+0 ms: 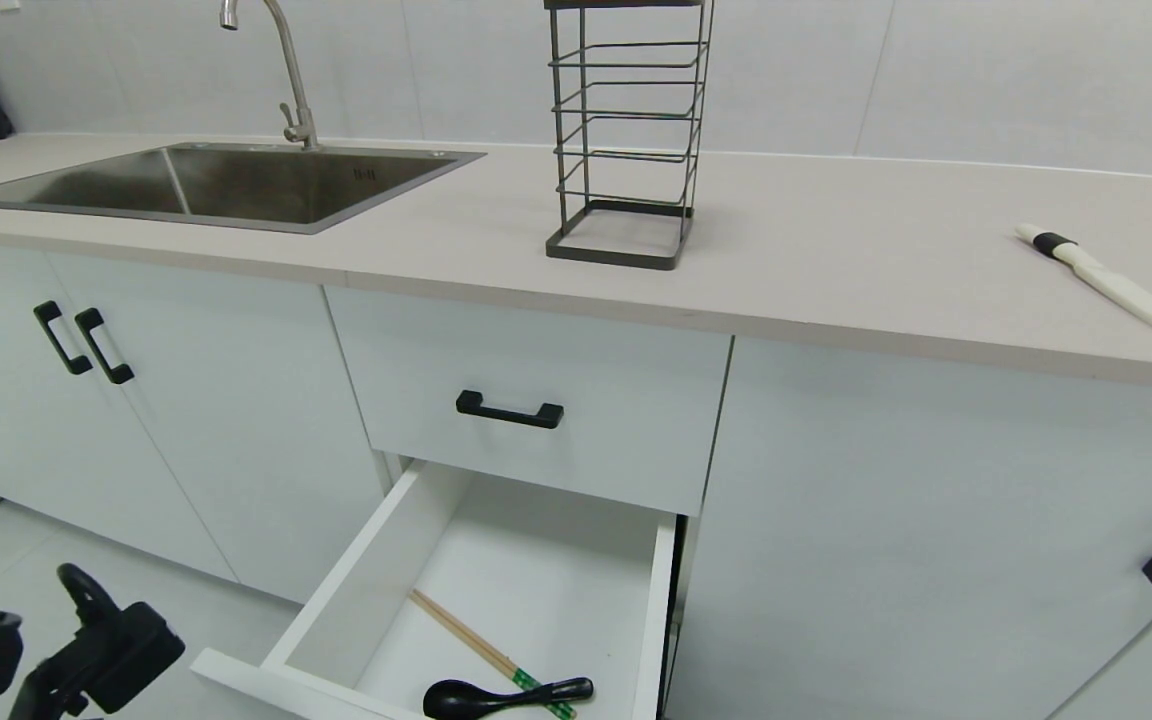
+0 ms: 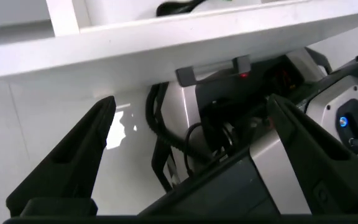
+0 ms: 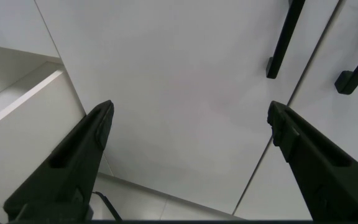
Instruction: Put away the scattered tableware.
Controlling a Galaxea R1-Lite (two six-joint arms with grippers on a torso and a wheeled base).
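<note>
The lower drawer (image 1: 346,575) stands pulled out, 1 black spoon (image 1: 456,698) lying across the chopsticks (image 1: 466,635) inside. Up on the bench (image 1: 836,260), 1 white knife (image 1: 1116,288) lies well apart from the wire rack (image 1: 612,257).

Your bench (image 1: 836,250) is a pale stone-coloured top running along the tiled wall. On your left a steel sink (image 1: 266,185) is sunk into it, with a curved tap (image 1: 286,70) standing at its back edge. Near the middle a dark wire rack (image 1: 616,255) stands upright on the surface. Far to your right a white knife (image 1: 1111,285) with a black band lies flat, well apart from the rack. Below the bench, a white drawer (image 1: 536,570) is pulled open; on its floor lie wooden chopsticks (image 1: 481,648) and a black spoon (image 1: 511,695), whose handle crosses their green-patterned tips.
</note>
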